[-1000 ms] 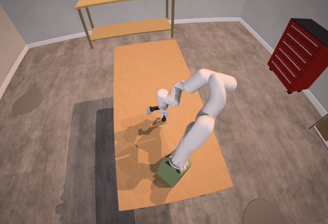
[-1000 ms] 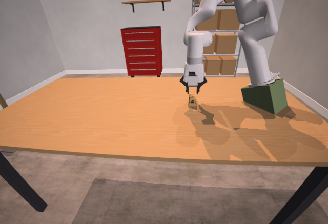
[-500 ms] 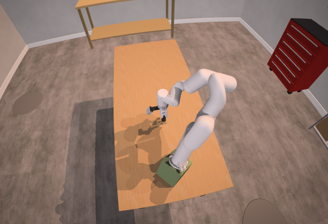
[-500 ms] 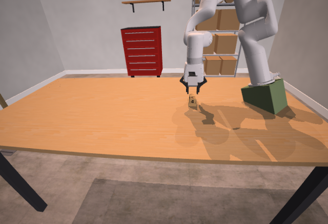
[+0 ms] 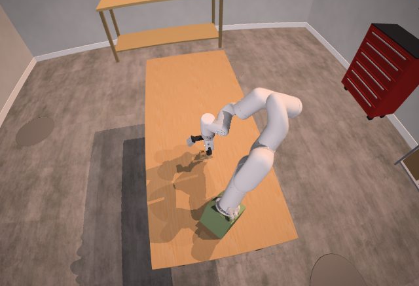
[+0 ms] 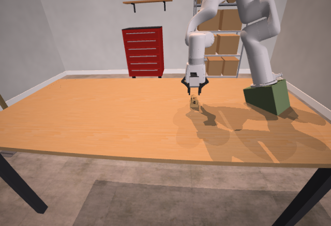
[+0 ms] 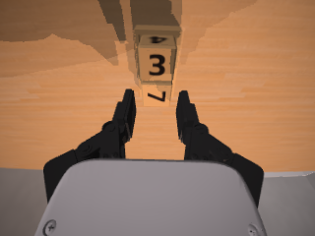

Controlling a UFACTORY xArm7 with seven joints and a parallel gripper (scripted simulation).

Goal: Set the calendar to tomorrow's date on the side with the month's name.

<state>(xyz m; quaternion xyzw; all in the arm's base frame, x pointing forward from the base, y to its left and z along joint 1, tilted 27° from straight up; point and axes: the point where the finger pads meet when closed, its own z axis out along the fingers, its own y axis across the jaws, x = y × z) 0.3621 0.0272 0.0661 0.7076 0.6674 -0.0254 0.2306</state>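
Calendar (image 5: 202,156) (image 6: 194,105) (image 7: 157,79) on table (image 5: 182,89) (image 6: 106,116) (image 7: 236,113), at 12 o'clock from gripper (image 5: 209,152) (image 6: 194,93) (image 7: 156,100) in wrist view, fingers released, parted, grasping nothing, black "3" legible, turned "7" at its 6 o'clock, turned "4" at its 12, "4" upright in exterior view.

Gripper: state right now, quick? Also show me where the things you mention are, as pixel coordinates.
Gripper (image 5: 200,146) (image 6: 194,93) (image 7: 156,100): part-open, holding nothing; the calendar cubes (image 6: 194,102) (image 7: 157,64) lie beyond its fingertips.
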